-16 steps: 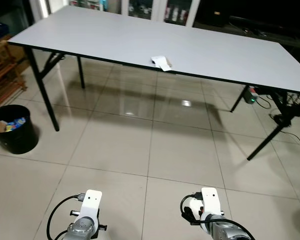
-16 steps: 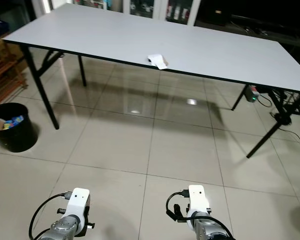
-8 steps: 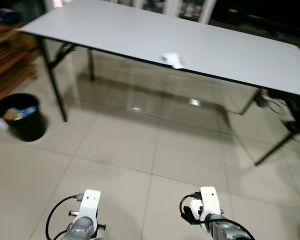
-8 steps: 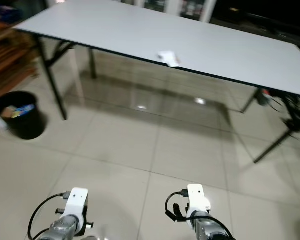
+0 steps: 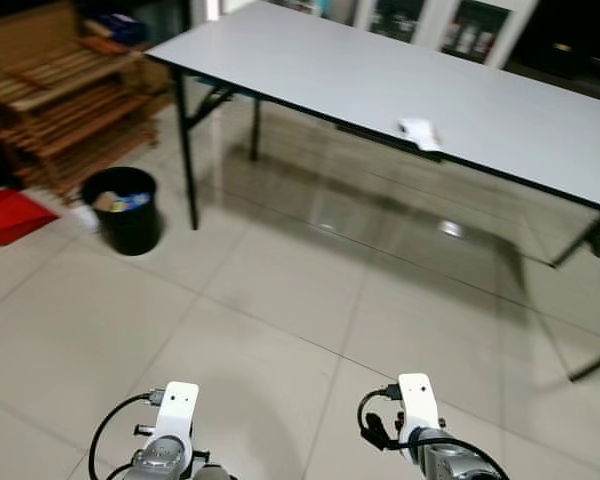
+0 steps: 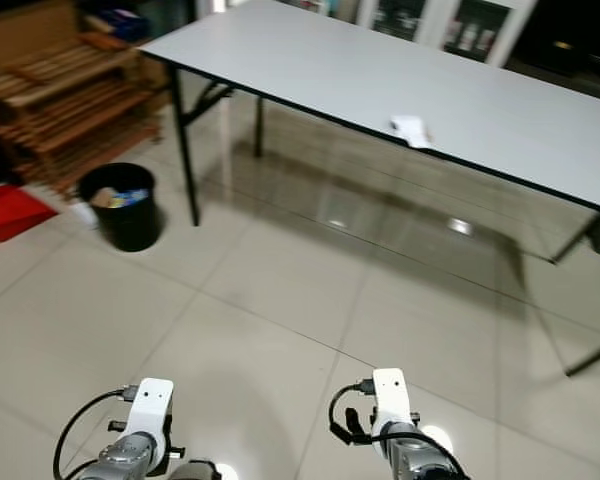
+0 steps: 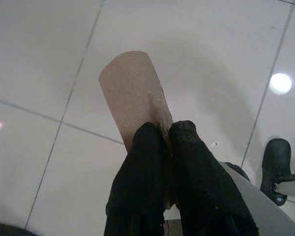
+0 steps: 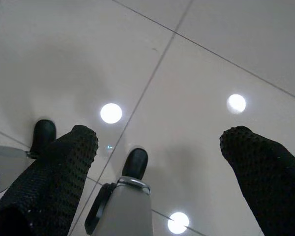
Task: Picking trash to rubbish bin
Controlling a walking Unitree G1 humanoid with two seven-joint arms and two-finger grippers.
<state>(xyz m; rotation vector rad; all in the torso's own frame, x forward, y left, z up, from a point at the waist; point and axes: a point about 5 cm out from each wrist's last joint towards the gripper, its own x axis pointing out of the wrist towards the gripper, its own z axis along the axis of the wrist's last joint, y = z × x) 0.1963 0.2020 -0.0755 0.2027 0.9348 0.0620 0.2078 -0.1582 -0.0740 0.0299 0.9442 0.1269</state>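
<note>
The left hand (image 7: 163, 135) pinches a cardboard piece (image 7: 132, 93); the bin (image 5: 126, 208) stands ahead-left, nearer that arm; the right hand (image 8: 157, 147) is spread.

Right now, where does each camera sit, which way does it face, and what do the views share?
Left eye view: on the head, facing forward and down at the table, white trash and rubbish bin; both wrists at the bottom.
Right eye view: the other eye, same scene.
Left wrist view: looks along the left gripper, shut on a brown cardboard piece, over floor tiles.
Right wrist view: looks along the open right gripper at tiles.
Shared: the tiled floor.
</note>
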